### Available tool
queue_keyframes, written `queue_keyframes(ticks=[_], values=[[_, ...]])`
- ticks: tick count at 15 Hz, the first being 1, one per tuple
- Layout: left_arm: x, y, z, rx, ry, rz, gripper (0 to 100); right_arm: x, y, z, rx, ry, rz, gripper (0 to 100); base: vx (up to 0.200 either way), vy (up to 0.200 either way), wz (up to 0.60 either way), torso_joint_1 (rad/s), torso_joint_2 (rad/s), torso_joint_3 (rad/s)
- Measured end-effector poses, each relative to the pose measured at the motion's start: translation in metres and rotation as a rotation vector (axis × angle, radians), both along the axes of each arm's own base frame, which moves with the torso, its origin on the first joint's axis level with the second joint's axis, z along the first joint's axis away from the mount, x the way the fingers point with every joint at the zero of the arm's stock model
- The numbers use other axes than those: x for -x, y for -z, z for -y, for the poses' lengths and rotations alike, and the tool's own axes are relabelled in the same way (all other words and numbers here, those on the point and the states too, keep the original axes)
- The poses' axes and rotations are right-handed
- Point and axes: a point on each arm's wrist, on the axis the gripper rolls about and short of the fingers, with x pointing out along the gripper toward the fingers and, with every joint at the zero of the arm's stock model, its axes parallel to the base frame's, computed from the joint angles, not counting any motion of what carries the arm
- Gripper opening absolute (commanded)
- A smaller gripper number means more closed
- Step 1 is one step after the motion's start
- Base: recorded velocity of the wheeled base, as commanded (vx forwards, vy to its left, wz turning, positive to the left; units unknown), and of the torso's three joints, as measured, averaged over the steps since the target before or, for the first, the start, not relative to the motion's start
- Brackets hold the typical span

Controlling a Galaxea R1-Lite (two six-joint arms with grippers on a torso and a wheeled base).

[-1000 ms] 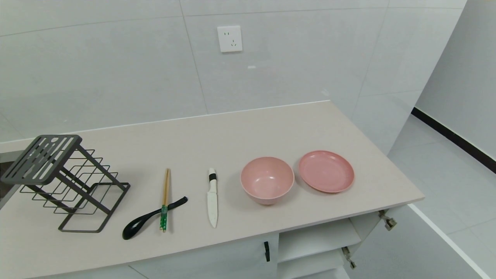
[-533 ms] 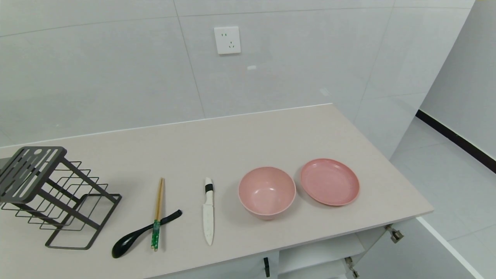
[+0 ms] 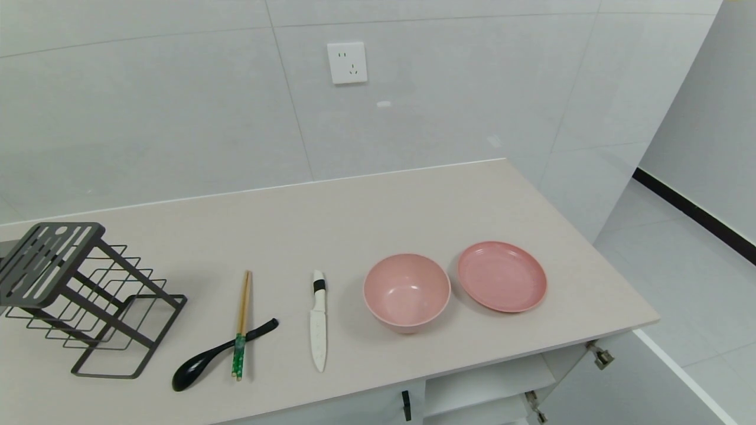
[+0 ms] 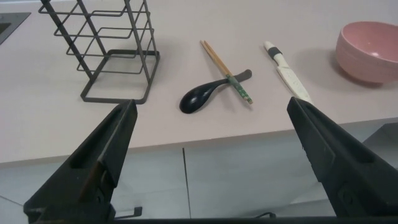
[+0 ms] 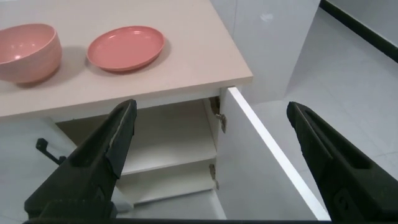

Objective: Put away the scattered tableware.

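5 pieces of tableware lie in a row on the beige counter (image 3: pixel 354 218), near its front edge. At the robot's left end stands a dark wire rack (image 3: pixel 50 260), with a slotted plate on top. Just beside it lies a black spoon (image 3: pixel 201 361), its scoop toward the front edge. A pair of wooden chopsticks (image 3: pixel 241 321) with green ends lies across the spoon's handle and touches it. To the right, apart from them, lies a white knife (image 3: pixel 318 330) with a black band on the handle; its tip points to the front edge. Next comes a pink bowl (image 3: pixel 407 292), upright, and just beside it a pink plate (image 3: pixel 502 276), the last thing on the right. The bowl and plate do not touch.

On the wall above is a white outlet (image 3: pixel 347 62).

The left gripper (image 4: pixel 210 106) hangs in front of the counter's edge, facing the spoon and chopsticks; its 2 jaws are spread wide and hold nothing. The right gripper (image 5: pixel 210 106) hangs in front of the cabinet under the plate, its jaws also spread wide and not holding anything. There the white cabinet door (image 5: pixel 267 155) stands open, and a white shelf (image 5: pixel 168 140) shows inside.
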Motion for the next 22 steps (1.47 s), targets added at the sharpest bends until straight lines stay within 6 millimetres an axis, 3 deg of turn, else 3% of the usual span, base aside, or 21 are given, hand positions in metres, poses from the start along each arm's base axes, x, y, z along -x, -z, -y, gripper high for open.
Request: queue_keyframes(ticks=[4, 11, 16, 22], values=[[0.0, 0.0, 0.0, -0.017, 0.004, -0.001, 100, 0.002, -0.017, 0.0, 0.0, 0.006, 0.171, 100, 0.0, 0.0, 0.0, 0.0, 0.0, 0.0], [0.0, 0.0, 0.0, 0.001, 0.003, 0.0, 100, 0.004, -0.024, -0.001, 0.003, -0.04, 0.189, 100, 0.0, 0.0, 0.0, 0.0, 0.0, 0.0], [0.0, 0.0, 0.0, 0.001, 0.004, 0.0, 100, 0.011, -0.058, -0.003, 0.011, -0.148, 0.094, 100, 0.0, 0.0, 0.0, 0.0, 0.0, 0.0], [0.0, 0.0, 0.0, 0.001, 0.005, 0.0, 100, -0.009, -0.072, -0.005, 0.002, -0.241, -0.036, 100, 0.0, 0.0, 0.0, 0.0, 0.0, 0.0]])
